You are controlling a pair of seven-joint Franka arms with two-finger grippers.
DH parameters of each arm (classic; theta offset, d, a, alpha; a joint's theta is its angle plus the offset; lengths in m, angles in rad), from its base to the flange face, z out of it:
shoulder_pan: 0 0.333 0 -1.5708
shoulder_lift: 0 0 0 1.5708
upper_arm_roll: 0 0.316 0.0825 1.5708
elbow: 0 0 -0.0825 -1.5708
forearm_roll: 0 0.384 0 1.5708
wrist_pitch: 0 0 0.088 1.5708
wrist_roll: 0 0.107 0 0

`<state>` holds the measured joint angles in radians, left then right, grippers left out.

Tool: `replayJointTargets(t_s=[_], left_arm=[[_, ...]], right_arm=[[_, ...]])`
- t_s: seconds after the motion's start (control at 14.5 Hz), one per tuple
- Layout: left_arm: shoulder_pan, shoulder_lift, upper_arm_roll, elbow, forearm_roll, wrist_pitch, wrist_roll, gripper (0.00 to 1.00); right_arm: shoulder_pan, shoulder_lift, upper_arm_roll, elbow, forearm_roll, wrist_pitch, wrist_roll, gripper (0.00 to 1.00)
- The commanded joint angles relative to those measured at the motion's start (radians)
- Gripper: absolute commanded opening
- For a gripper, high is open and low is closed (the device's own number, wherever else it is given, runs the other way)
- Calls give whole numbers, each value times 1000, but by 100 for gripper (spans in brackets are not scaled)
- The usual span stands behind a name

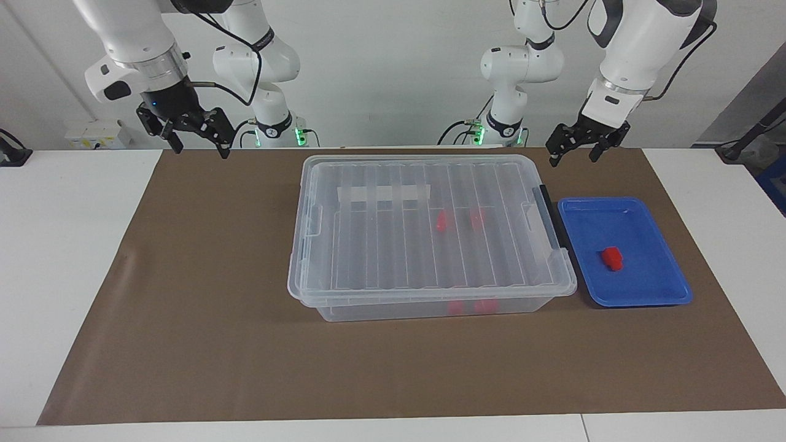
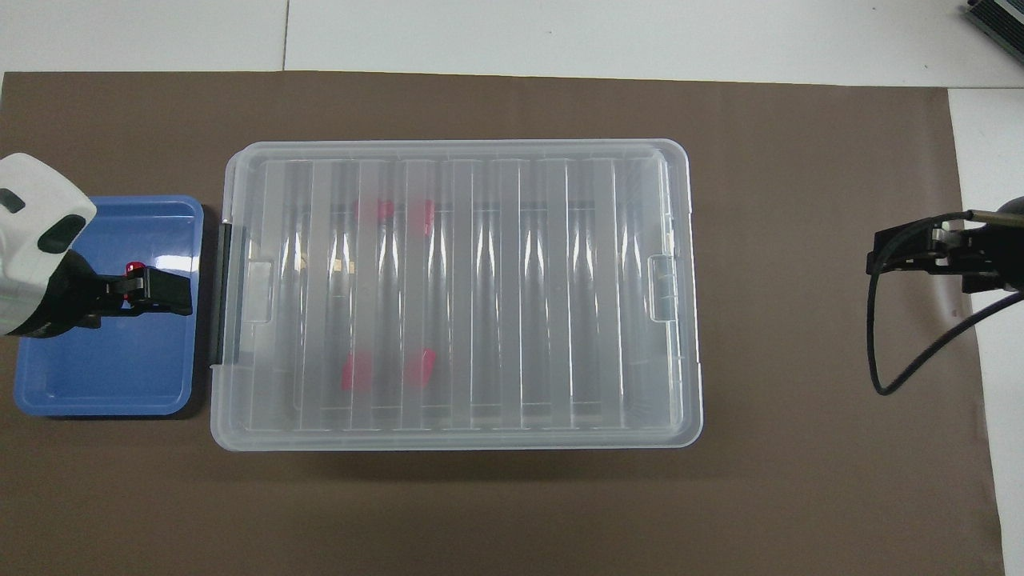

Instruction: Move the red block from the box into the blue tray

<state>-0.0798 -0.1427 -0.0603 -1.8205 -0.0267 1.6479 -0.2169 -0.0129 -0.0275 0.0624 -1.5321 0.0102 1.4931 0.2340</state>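
The box (image 1: 430,233) is a clear bin with its ribbed lid on, in the middle of the brown mat. Several red blocks show through it, such as one (image 1: 442,222) and another (image 2: 356,372). Beside its black clip handle lies the blue tray (image 1: 645,279), with one red block (image 1: 612,258) resting in it. My left gripper (image 1: 574,156) hangs open and empty, high in the air. In the overhead view the left gripper (image 2: 172,292) covers part of the tray (image 2: 120,368) and most of that block (image 2: 134,265). My right gripper (image 1: 199,146) hangs open and empty over the mat's edge at the right arm's end.
A brown mat (image 1: 215,307) covers the white table under the box and tray. A cable (image 2: 880,352) loops from the right arm's wrist over the mat's edge.
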Motion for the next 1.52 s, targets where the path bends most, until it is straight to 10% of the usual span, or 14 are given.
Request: replayJointTargets(t_s=[0.0,1.45], left_arm=[[-34,75,27,59,14,-13,-19,100],[-84,84,62,150,14,-83,-12,100]], right_arm=[[-2,29,7,32,-6,4,5,100],[-7,23,-4,0,-16,44,4,100]])
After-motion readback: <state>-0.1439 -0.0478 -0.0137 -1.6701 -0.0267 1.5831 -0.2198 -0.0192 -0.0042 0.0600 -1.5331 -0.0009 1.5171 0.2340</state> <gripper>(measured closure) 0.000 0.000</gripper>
